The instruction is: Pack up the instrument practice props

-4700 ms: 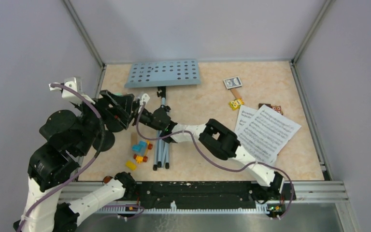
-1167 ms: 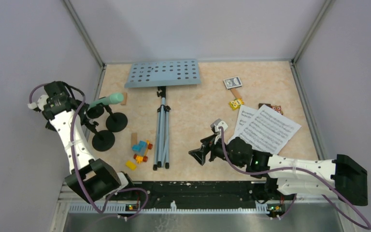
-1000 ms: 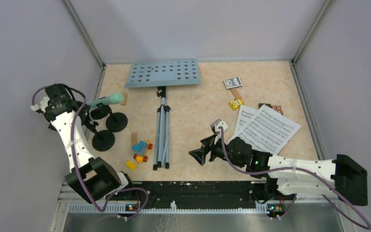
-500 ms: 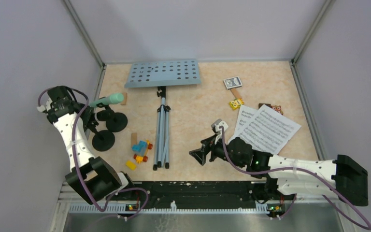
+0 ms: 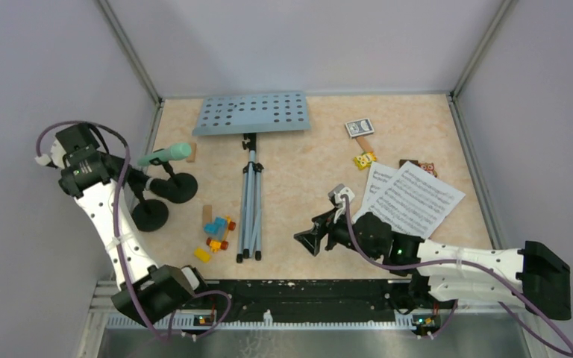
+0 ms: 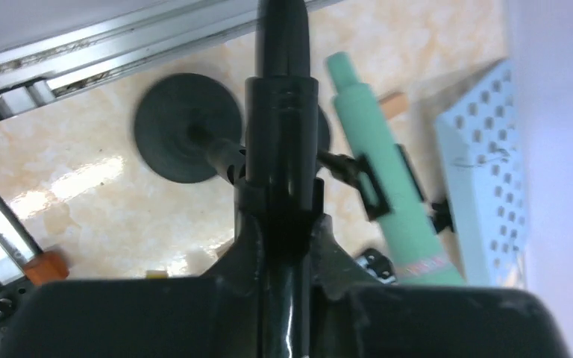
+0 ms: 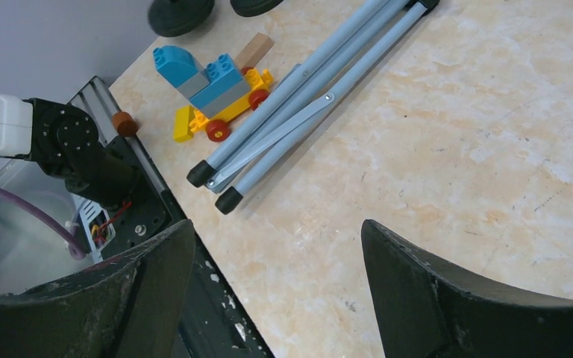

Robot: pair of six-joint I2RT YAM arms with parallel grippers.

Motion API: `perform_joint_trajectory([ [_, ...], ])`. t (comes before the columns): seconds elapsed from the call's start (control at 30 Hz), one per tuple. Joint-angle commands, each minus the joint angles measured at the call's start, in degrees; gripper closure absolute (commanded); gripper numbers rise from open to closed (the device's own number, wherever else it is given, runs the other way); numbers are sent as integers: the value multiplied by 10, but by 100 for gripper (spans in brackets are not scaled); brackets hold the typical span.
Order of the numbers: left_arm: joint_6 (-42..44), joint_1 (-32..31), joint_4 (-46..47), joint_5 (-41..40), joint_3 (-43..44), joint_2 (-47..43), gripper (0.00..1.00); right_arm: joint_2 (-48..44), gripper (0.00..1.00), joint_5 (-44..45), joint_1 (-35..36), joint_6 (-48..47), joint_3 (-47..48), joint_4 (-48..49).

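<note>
In the left wrist view my left gripper (image 6: 280,216) is shut on the black microphone (image 6: 280,112), which sits in the clip of a black round-based holder (image 6: 186,127). Beside it the mint-green microphone (image 6: 377,171) rests in the second holder. Seen from above, my left gripper (image 5: 116,179) is at the table's left edge next to both holder bases (image 5: 149,215) and the green microphone (image 5: 166,155). The pale-blue music desk (image 5: 254,113) and its silver tripod pole (image 5: 250,201) lie flat. My right gripper (image 5: 307,240) hovers open beside the white sheet music (image 5: 410,201), nothing between its fingers (image 7: 418,291).
Colourful toy bricks (image 5: 216,231) and a tan block lie left of the tripod feet (image 7: 216,183). A card box (image 5: 359,127) and small toys (image 5: 364,159) sit at the back right. The metal rail (image 5: 306,291) runs along the near edge.
My left gripper has closed on the black microphone and its wrist has drawn back to the left. The nearer holder base has shifted slightly left. The right arm has moved back to the right.
</note>
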Motion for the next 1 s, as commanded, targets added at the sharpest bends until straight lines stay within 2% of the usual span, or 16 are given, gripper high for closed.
perform_joint_trajectory([
  [0.0,-9,3,-2,6,86,-44,100,-18,20,5,3,5,-2,0],
  [0.2,4,3,-6,68,85,-57,100,-21,20,6,4,14,-6,2],
  [0.53,15,3,15,52,11,-83,99,-31,20,8,4,20,-21,2],
  [0.97,23,3,23,45,-9,-86,93,-35,20,6,3,29,-31,3],
])
